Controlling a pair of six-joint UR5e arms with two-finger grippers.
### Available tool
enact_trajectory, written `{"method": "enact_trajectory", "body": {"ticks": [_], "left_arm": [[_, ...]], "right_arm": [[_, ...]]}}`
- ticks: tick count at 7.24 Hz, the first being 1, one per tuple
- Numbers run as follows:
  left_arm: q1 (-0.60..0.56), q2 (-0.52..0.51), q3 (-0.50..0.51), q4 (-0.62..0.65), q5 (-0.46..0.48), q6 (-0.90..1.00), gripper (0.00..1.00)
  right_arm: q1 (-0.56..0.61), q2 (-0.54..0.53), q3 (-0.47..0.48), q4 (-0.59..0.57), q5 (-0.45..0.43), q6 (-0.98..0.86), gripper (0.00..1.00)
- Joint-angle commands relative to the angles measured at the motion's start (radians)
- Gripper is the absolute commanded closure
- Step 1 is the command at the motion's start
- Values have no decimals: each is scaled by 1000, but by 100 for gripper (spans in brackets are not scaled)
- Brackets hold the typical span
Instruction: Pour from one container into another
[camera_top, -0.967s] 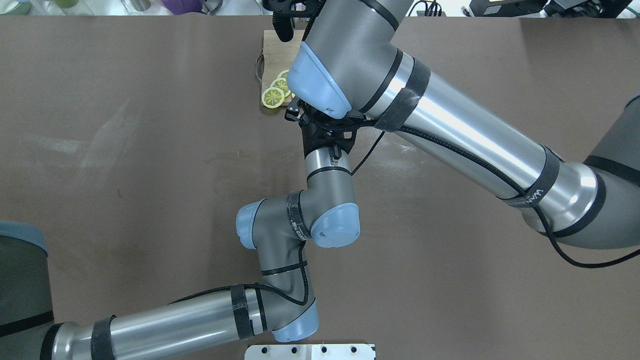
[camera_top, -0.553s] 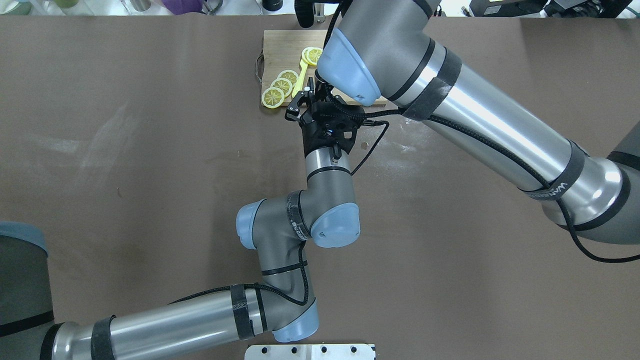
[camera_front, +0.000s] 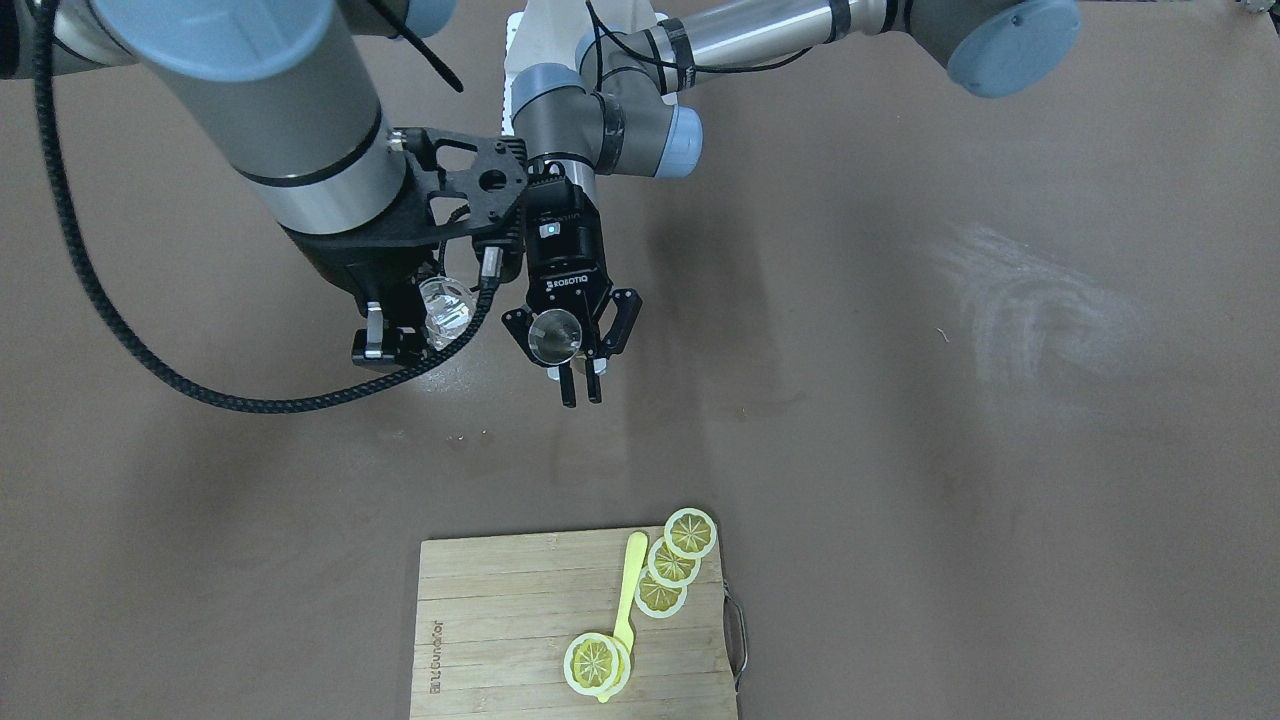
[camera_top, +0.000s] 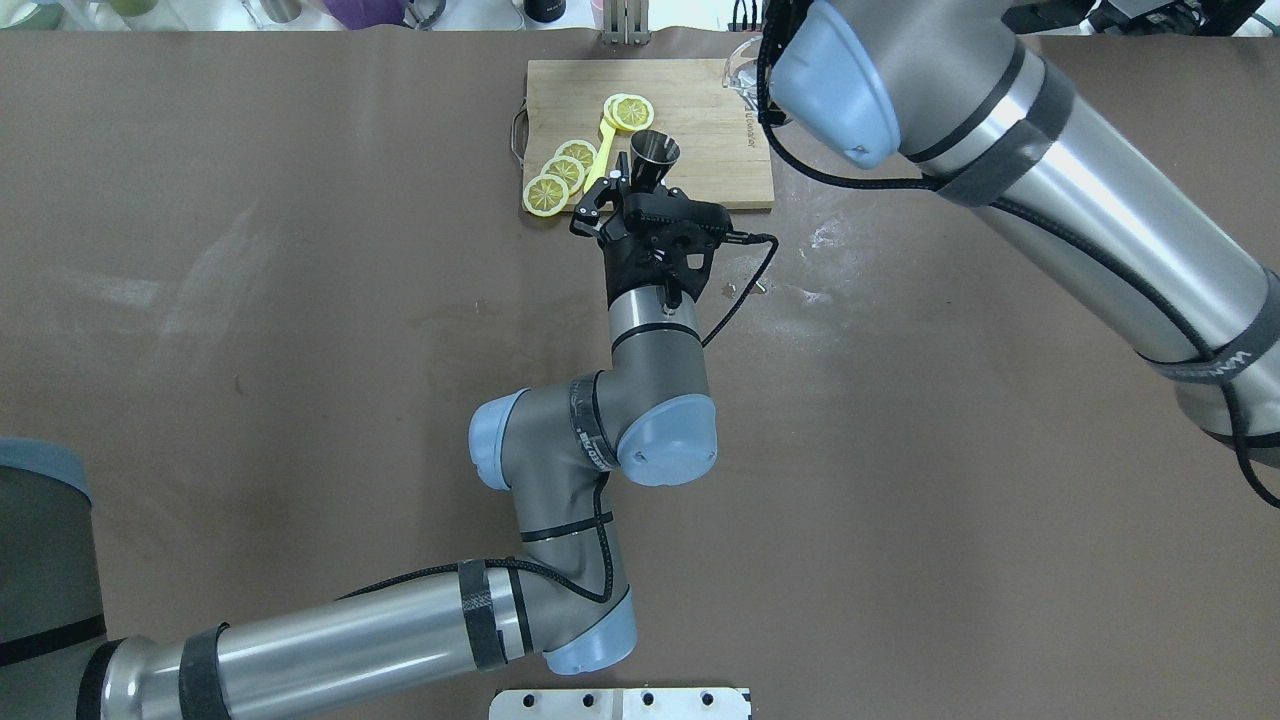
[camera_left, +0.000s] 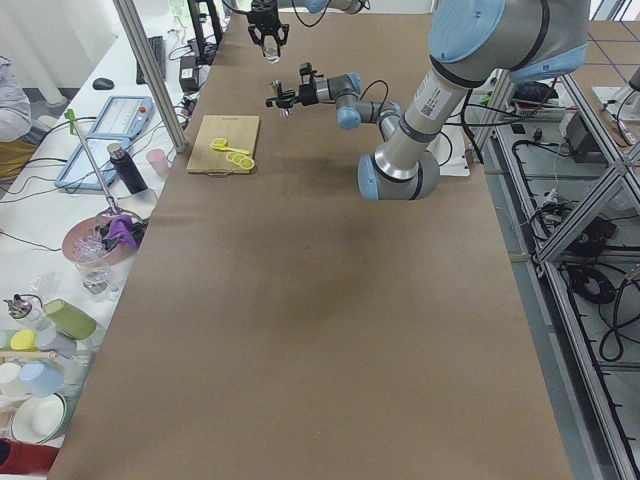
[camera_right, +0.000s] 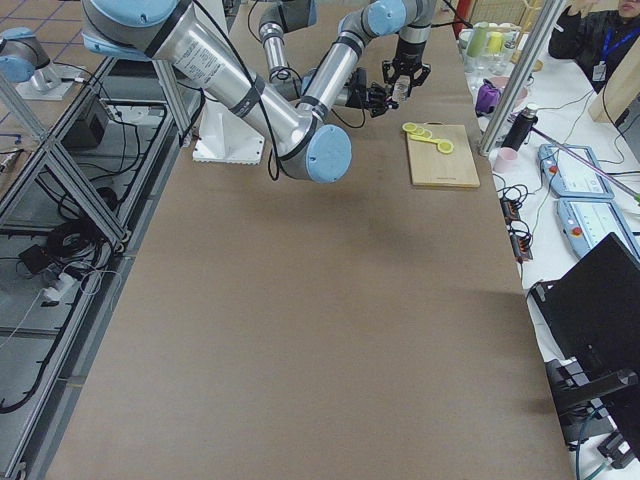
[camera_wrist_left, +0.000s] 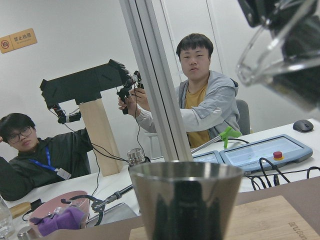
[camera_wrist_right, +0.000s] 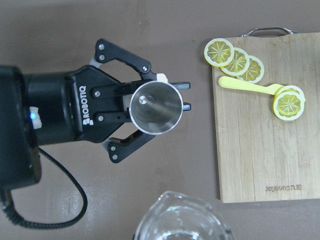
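As I read the front-facing camera, the left gripper is clamped on a metal cup. It holds the cup upright, mouth up, raised over the brown table. The right wrist view confirms this: both fingers close beneath the cup's round rim, and the cup's inside looks empty there.

Just beside it, toward the robot's right, the right gripper grips a clear glass. The two vessels are near but not touching. From the left wrist camera the glass fills the upper right corner and appears tilted, its rim above and to one side of the metal cup. I cannot tell whether anything is inside the glass.

A wooden cutting board lies flat on the table, on the operators' side of both grippers and apart from them. On it are three overlapping lemon slices near the handle edge. A yellow spoon lies beside them, with more slices at its bowl end.

Behind the table, the left wrist view shows two seated people.
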Motion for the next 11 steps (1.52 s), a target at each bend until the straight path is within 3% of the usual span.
{"method": "enact_trajectory", "body": {"ticks": [1, 2, 5, 7, 10, 11], "left_arm": [[-84, 21, 13, -229, -172, 217, 100], [-121, 65, 30, -338, -220, 266, 100], [-150, 301, 32, -614, -231, 298, 100], [-187, 395, 27, -820, -292, 436, 100], [-180, 568, 26, -1036, -297, 449, 100], [-180, 578, 17, -1063, -296, 449, 100]], "right_arm": [[79, -118, 112, 67, 76, 1, 100], [120, -170, 136, 122, 118, 1, 100], [183, -349, 207, 271, 196, -1, 100], [226, -458, 209, 387, 269, -4, 100], [269, -662, 195, 636, 379, -7, 100], [277, -705, 159, 732, 402, -7, 100]]}}
